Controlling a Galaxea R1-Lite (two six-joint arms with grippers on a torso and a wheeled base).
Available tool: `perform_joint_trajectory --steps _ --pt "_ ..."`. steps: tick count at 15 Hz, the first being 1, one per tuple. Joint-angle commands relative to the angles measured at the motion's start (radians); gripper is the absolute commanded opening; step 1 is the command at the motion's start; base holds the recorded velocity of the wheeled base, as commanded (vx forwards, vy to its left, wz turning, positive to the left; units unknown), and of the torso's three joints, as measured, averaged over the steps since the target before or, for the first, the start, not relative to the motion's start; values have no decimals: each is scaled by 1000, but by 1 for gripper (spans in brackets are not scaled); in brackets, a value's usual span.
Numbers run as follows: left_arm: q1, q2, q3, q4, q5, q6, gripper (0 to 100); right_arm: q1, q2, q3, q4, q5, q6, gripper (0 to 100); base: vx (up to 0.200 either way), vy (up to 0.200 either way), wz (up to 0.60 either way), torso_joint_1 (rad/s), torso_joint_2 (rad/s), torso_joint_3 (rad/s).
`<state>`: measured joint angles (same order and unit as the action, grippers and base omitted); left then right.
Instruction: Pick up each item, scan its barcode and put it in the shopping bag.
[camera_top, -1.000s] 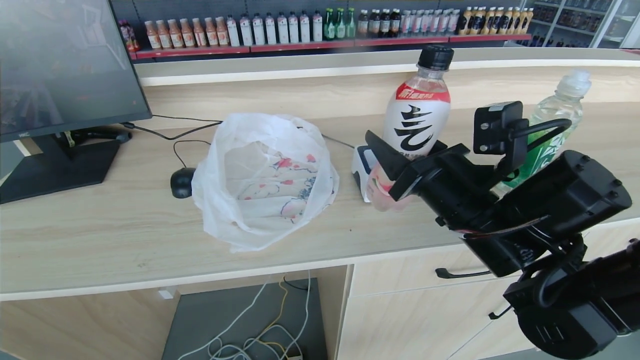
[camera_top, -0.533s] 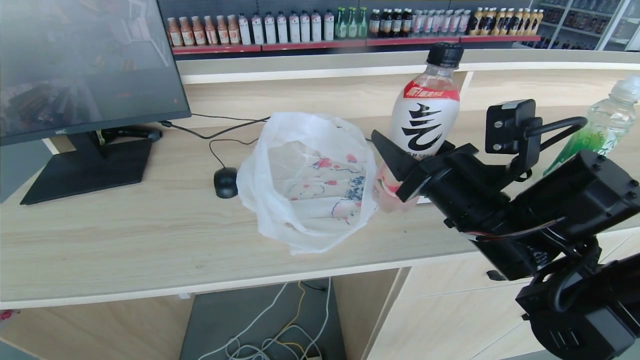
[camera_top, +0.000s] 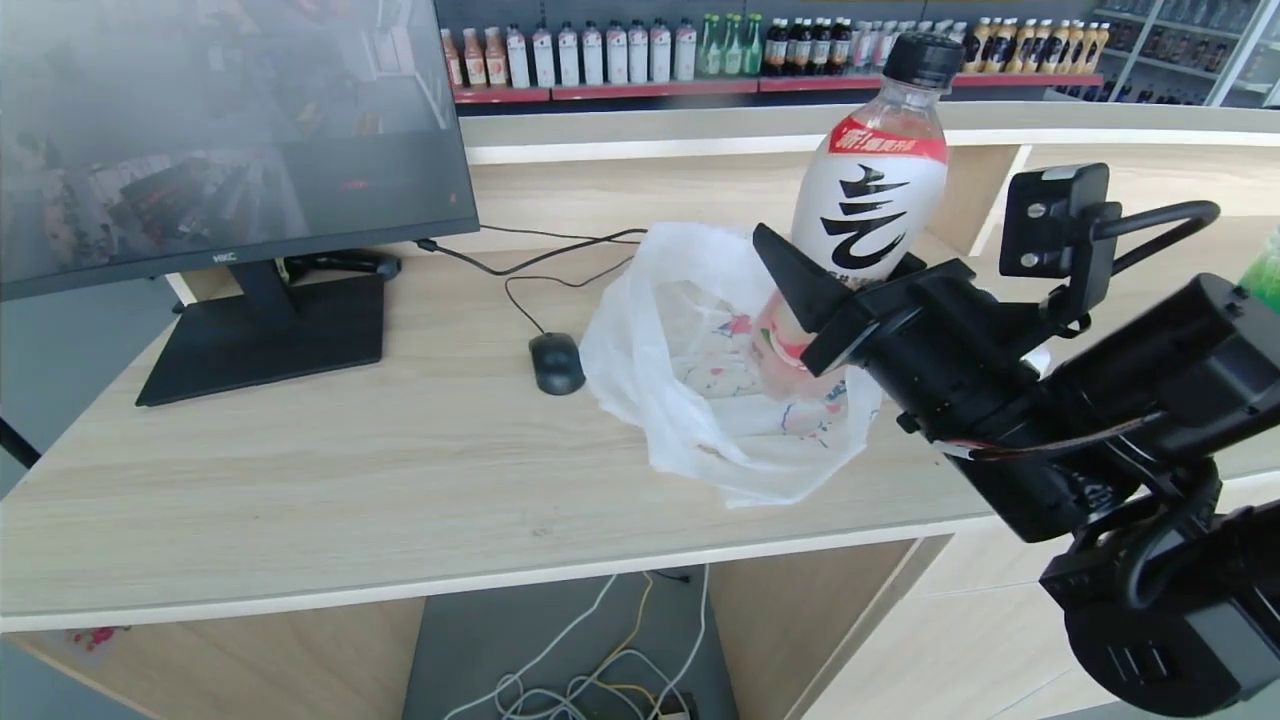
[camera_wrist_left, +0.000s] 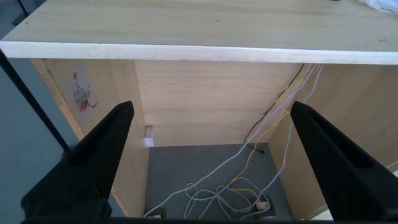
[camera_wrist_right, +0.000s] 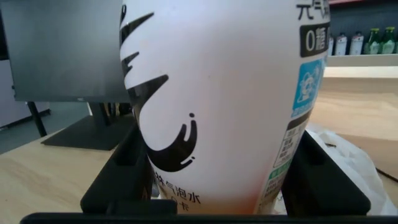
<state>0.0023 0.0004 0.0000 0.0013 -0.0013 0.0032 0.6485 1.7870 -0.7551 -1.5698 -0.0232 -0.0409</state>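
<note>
Right gripper (camera_top: 850, 290) held the bottle (camera_top: 870, 200), shopping bag (camera_top: 690, 400) at its 6 o'clock; release judged not yet made; left gripper (camera_wrist_left: 208, 115) gaped wide, empty.

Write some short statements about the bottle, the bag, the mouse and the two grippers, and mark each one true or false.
1. The right gripper is shut on the bottle. True.
2. The bottle has a white cap. False: its cap is black.
3. The shopping bag stands open on the counter. True.
4. The mouse lies inside the shopping bag. False: it lies on the counter beside the shopping bag.
5. The left gripper holds a bottle. False: it is open and empty.
</note>
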Motion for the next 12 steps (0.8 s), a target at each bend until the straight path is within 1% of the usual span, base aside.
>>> perform_joint_trajectory --steps 1,10,12 --pt "1 0 0 0 0 0 100 0 9 -1 -1 0 -1 0 0 0 0 0 0 0" --pt "1 0 0 0 1 0 100 -10 18 36 -1 9 -5 0 0 0 0 0 0 0" --pt "1 0 0 0 0 0 100 -18 26 31 43 9 -5 0 0 0 0 0 0 0"
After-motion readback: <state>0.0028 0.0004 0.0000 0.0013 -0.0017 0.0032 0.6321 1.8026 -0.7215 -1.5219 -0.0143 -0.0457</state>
